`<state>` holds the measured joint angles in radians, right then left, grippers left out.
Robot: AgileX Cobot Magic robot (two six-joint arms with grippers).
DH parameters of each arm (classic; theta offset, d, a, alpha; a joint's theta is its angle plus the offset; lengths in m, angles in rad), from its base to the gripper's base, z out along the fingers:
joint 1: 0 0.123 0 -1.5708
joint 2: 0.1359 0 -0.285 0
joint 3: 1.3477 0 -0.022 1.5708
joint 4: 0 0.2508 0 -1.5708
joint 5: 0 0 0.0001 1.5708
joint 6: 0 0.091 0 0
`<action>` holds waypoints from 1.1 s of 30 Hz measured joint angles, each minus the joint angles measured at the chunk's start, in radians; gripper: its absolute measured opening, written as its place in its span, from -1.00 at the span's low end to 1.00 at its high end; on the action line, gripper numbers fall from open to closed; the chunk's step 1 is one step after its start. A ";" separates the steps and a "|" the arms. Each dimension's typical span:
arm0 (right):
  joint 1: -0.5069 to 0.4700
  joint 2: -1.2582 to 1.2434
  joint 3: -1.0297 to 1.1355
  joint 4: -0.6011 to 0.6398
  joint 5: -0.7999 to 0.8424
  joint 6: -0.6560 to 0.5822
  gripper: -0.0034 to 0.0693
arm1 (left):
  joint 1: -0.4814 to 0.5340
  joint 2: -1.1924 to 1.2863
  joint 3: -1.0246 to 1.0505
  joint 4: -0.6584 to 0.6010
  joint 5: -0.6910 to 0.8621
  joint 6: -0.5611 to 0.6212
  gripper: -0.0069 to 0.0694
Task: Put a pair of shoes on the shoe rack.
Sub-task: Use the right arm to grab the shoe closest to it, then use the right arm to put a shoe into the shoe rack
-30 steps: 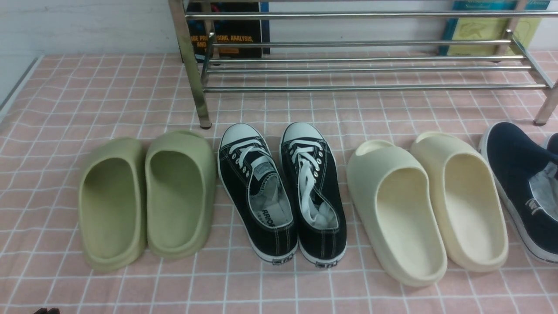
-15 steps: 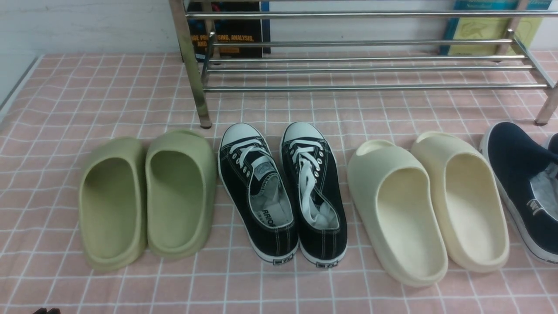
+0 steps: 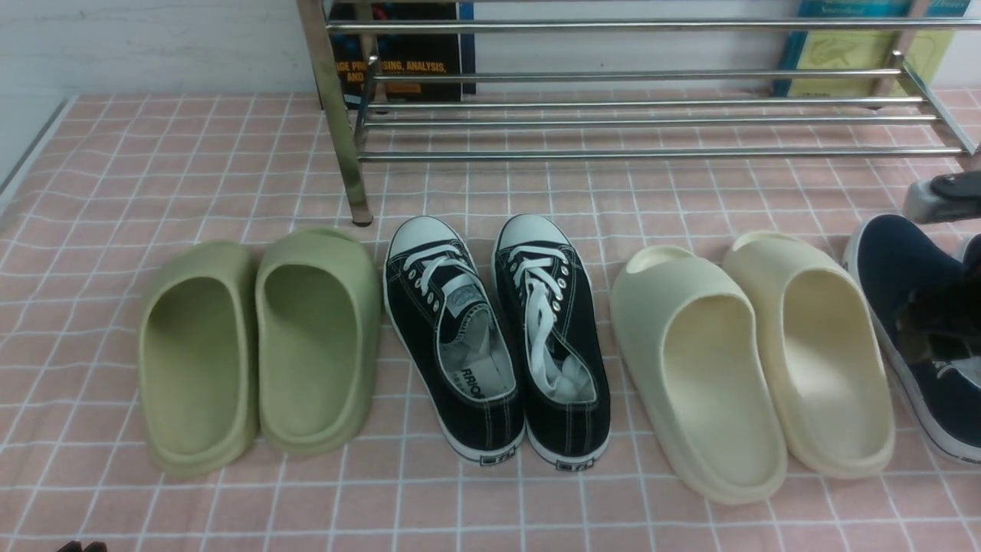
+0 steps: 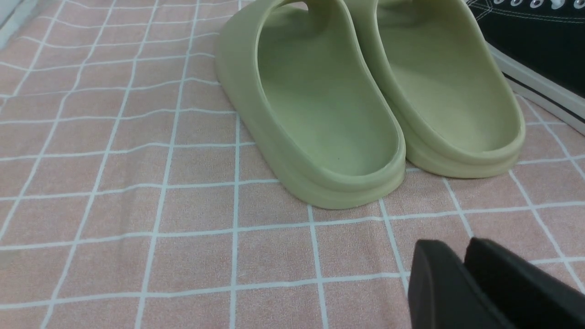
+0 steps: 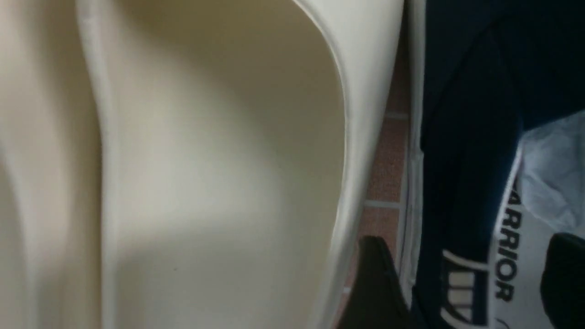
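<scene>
we hold our right gripper [image 5: 466, 274] spread, one finger [image 5: 372, 283] outside and one inside the side wall of the dark navy slip-on canvas sneaker [image 3: 900, 264]. it lies on the pink checked cloth [image 3: 230, 169] before the chrome tube shoe rack [image 3: 644, 153]. our left gripper [image 4: 457, 251] is clenched, empty.

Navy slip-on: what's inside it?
Pale grey lining with dark lettering and one finger of the right tool; its other finger is outside the wall of the navy slip-on. Toe interior hidden.
</scene>
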<state>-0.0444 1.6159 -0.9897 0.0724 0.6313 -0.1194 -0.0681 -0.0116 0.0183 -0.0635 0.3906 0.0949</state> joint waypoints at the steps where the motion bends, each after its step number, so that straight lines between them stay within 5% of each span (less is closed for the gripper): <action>1: 0.000 0.000 0.000 0.000 -0.002 0.000 0.31 | 0.000 0.000 0.000 0.000 0.000 0.000 -0.50; 7: 0.000 0.100 -0.004 -0.017 -0.033 0.005 -0.59 | 0.000 0.000 0.000 0.002 0.000 0.000 -0.48; 10: 0.001 0.096 -0.013 -0.018 -0.026 0.005 -0.85 | 0.000 0.000 0.000 0.003 0.000 0.000 -0.48; 20: 0.002 0.002 -0.138 -0.024 0.114 0.003 -0.85 | 0.000 0.000 0.000 0.004 0.000 0.000 -0.45; 33: 0.009 0.232 -0.548 0.205 0.200 -0.144 -0.85 | 0.000 0.000 0.000 0.004 0.000 0.000 -0.43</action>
<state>-0.0357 1.8479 -1.5381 0.2772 0.8315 -0.2638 -0.0681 -0.0116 0.0183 -0.0595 0.3906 0.0949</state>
